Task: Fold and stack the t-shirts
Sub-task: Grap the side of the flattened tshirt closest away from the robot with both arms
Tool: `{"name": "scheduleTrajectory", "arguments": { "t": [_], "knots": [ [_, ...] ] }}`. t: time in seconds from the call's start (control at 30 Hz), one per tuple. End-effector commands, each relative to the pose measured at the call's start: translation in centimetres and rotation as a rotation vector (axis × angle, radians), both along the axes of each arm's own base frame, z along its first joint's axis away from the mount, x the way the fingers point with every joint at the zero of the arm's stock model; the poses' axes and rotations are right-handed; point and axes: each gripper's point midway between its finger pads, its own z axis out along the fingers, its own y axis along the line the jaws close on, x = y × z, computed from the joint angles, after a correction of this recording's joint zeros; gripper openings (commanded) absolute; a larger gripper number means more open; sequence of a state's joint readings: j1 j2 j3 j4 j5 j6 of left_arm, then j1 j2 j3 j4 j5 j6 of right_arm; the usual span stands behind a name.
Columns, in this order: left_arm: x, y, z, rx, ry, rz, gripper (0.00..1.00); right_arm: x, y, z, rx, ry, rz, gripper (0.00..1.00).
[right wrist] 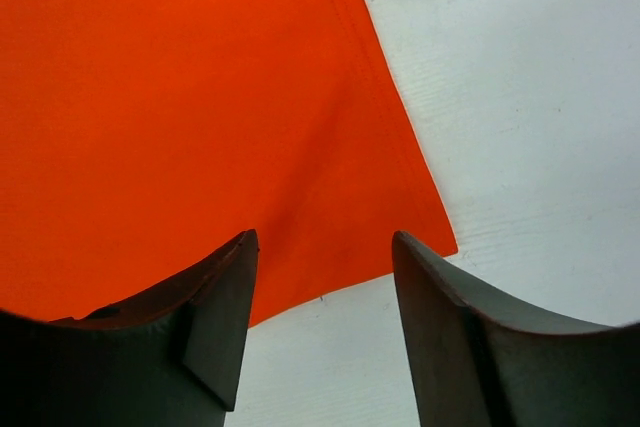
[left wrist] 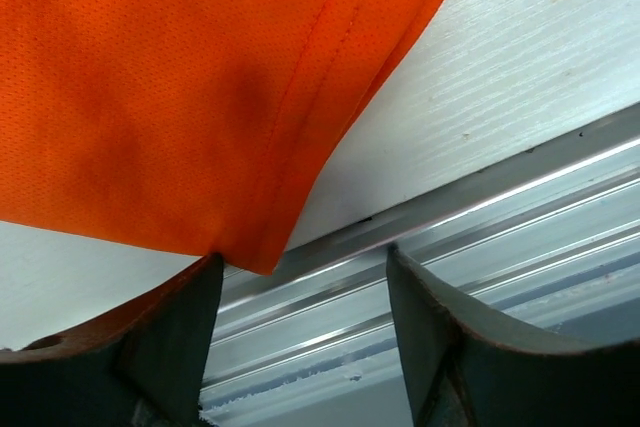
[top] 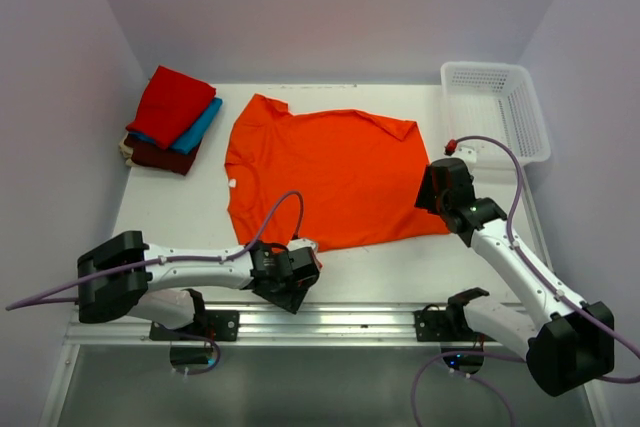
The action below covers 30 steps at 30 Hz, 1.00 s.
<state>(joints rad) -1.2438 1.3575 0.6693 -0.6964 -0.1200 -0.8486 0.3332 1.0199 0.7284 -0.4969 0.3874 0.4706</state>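
Roughly central, orange t-shirt [top: 335, 177]: spread flat in one layer on the white surface [top: 170, 217], between the folded stack and the basket.
Long axis: runs left to right across the surface, slightly skewed.
Which way it points: the stitched hem forms the right edge and a short sleeve juts out at the far-left corner. A small white tag shows midway along the left edge, so the neck end faces left; the neck opening itself is hard to make out.
Near edge: lies close to the aluminium rail [top: 340, 322], with a strip of bare surface between them.
Left arm [top: 190, 265]: reaches across the near edge to a near corner of the orange t-shirt. Its jaws stand apart with nothing between them, and the cloth corner touches the tip of one finger [left wrist: 170, 337].
Right arm [top: 520, 267]: angled in toward the near-right hem corner. Its jaws are parted and hang over that corner without pinching it.
Stack: at the far-left corner, well apart from both arms. The red t-shirt [top: 170, 102] lies on top, tilted, with the turquoise-blue t-shirt [top: 198, 127] under it, then the dark maroon t-shirt [top: 160, 155], and a beige item lowest.
Basket [top: 488, 66]: white mesh plastic, at the far-right corner, just beyond the hem side.
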Motion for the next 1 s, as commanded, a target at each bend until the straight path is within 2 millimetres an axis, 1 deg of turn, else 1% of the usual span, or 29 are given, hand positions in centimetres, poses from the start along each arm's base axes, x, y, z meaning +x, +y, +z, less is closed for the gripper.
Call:
{"name": "scheduleTrajectory", "arguments": {
  "t": [0.0,0.03,0.07,0.1,0.13,0.17,0.2,0.27,0.33,0.47,0.57,0.6,0.67,0.7,0.83,0.9,0.93,0.97],
  "knots": [
    [0.0,0.8,-2.3,0.028,0.001,-0.004,0.68,0.4,0.4,0.9,0.026,-0.045,0.008,0.56],
    [-0.1,0.9,-2.4,0.03,0.004,-0.003,0.65,0.4,0.4,1.1,0.025,-0.05,0.008,0.4],
    [-0.2,1.0,-2.4,0.033,0.009,-0.002,0.61,0.3,0.2,0.9,0.02,-0.047,-0.001,0.31],
    [-0.3,1.1,-2.5,0.034,0.012,0.002,0.59,0.3,0.2,1.1,0.022,-0.054,-0.005,0.25],
    [-0.2,1.2,-2.5,0.035,0.009,0.006,0.57,0.3,0.1,1.1,0.019,-0.053,-0.007,0.2],
    [-0.2,1.3,-2.4,0.034,0.007,0.008,0.51,0.3,0.1,1.2,0.021,-0.056,-0.01,0.2],
    [-0.2,1.2,-2.3,0.03,0.003,0.01,0.49,0.3,0.1,1.3,0.024,-0.058,-0.01,0.19],
    [-0.2,1.4,-2.3,0.033,0.002,0.013,0.41,0.3,0.1,1.3,0.024,-0.058,-0.01,0.14],
    [-0.2,1.8,-2.5,0.049,0.0,0.022,0.36,0.3,0.1,1.3,0.026,-0.058,-0.01,0.13],
    [-0.3,2.2,-2.9,0.061,0.002,0.025,0.32,0.3,0.1,1.0,0.024,-0.051,-0.015,0.13],
    [-0.4,2.7,-3.3,0.079,0.005,0.029,0.3,0.3,0.1,1.0,0.025,-0.051,-0.018,0.1],
    [-0.4,2.8,-3.3,0.084,0.003,0.031,0.27,0.3,0.0,0.9,0.023,-0.05,-0.02,0.06],
    [-0.4,3.1,-3.4,0.097,0.002,0.036,0.02,0.2,0.0,0.9,0.019,-0.05,-0.02,0.02],
    [-0.2,3.3,-3.3,0.103,-0.012,0.048,0.0,0.3,-0.1,0.8,0.019,-0.049,-0.023,0.0],
    [0.1,3.2,-2.7,0.089,-0.032,0.057,0.0,0.3,-0.4,0.5,0.006,-0.045,-0.046,0.0],
    [0.1,3.1,-2.2,0.085,-0.033,0.063,0.0,0.3,-1.1,0.1,-0.01,-0.037,-0.09,0.0],
    [0.2,2.9,-1.8,0.07,-0.038,0.068,0.0,0.1,-1.3,-0.2,-0.019,-0.029,-0.105,0.08],
    [0.2,2.9,-1.3,0.069,-0.04,0.073,0.0,0.2,-2.0,-0.5,-0.037,-0.027,-0.15,0.19]
  ]
}}
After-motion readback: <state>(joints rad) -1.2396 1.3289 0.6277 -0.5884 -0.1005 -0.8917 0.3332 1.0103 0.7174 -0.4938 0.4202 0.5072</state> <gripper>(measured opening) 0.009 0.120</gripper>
